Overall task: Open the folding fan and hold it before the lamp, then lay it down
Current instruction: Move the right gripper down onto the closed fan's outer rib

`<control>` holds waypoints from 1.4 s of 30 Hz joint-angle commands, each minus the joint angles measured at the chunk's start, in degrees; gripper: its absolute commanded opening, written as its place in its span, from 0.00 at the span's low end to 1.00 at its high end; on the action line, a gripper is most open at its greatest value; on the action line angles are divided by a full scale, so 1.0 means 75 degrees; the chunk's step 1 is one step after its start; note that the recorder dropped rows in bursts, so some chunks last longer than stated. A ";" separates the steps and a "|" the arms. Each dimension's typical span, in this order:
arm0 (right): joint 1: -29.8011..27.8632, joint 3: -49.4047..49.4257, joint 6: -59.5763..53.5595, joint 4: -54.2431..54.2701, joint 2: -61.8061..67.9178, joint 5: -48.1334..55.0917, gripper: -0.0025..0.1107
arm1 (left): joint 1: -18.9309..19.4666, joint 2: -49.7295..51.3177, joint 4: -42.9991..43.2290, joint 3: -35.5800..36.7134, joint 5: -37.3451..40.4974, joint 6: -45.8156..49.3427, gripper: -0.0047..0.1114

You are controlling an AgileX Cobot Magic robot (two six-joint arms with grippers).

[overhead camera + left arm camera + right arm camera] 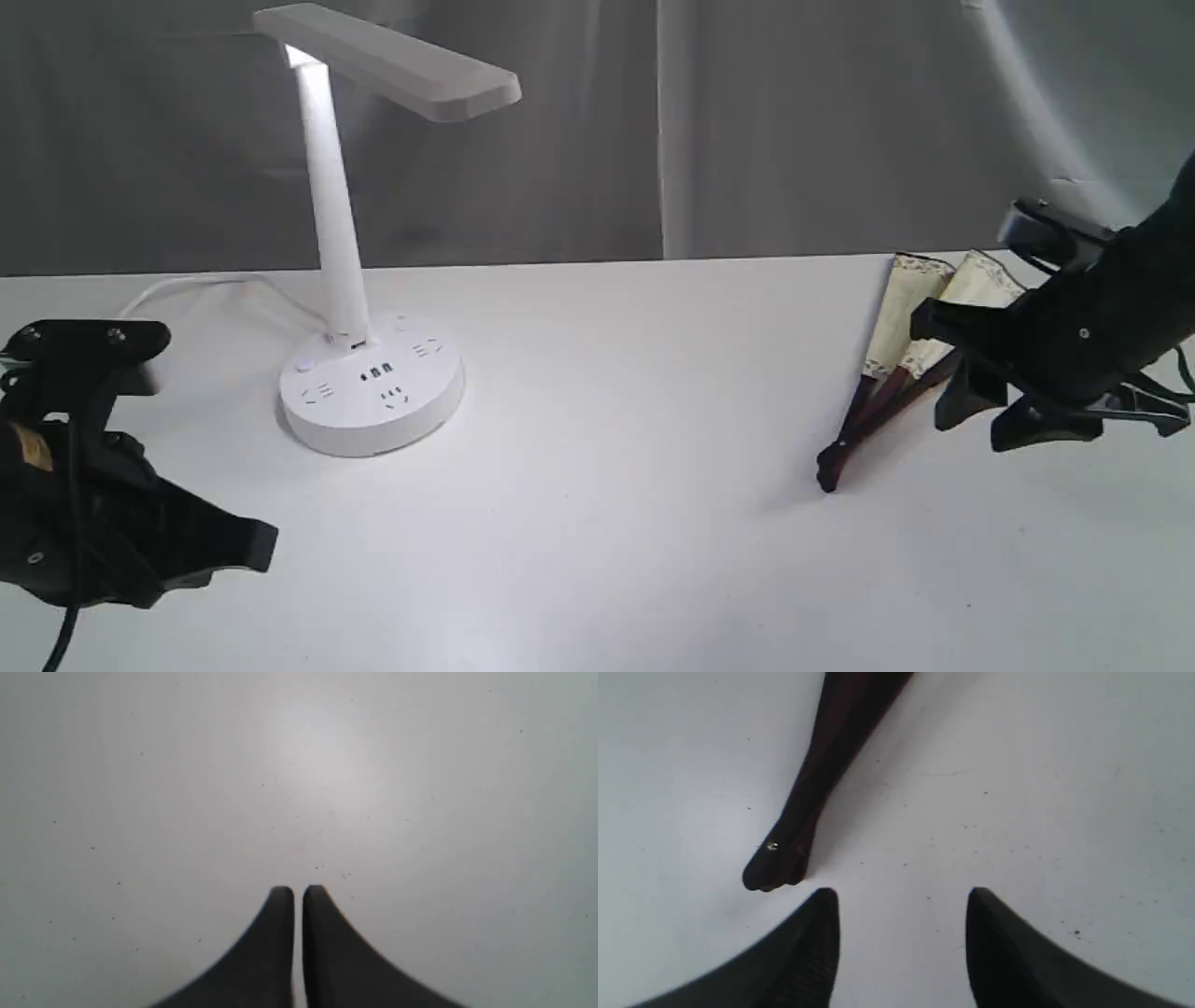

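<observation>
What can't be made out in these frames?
- Folding fan leaf: exterior view, right gripper covers part; script too small.
- Fan's upper length: right wrist view, cut by frame edge.
- Lamp cord end: exterior view, behind left arm.

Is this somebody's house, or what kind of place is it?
Probably a robot test room, not a home. A white table stands before a plain grey curtain. The left gripper and right gripper hang over it, with a lamp and a folding fan on it.

left hand [298, 890]: fingers together | right hand [903, 893]: fingers apart
</observation>
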 commanded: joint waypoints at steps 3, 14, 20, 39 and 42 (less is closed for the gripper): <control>-0.0007 -0.0053 -0.0582 0.1422 0.0201 -0.0153 0.45 | -0.0054 0.0021 -0.0026 -0.0052 -0.0281 0.0089 0.07; -0.0007 -0.0225 -0.0967 0.2667 0.0801 -0.0377 0.44 | -0.0054 0.0021 -0.0026 -0.0052 -0.0314 0.0101 0.07; -0.0007 -0.0225 -0.1023 0.2688 0.0917 -0.0763 0.44 | -0.0054 0.0021 -0.0026 -0.0052 -0.0524 0.0087 0.07; -0.0007 -0.0225 -0.1685 0.4692 0.1590 -0.1271 0.44 | -0.0054 0.0021 -0.0026 -0.0052 -0.0589 0.0041 0.07; -0.0007 -0.0225 -0.1759 0.4710 0.1596 -0.1484 0.44 | -0.0054 0.0021 -0.0026 -0.0052 -0.0620 0.0025 0.07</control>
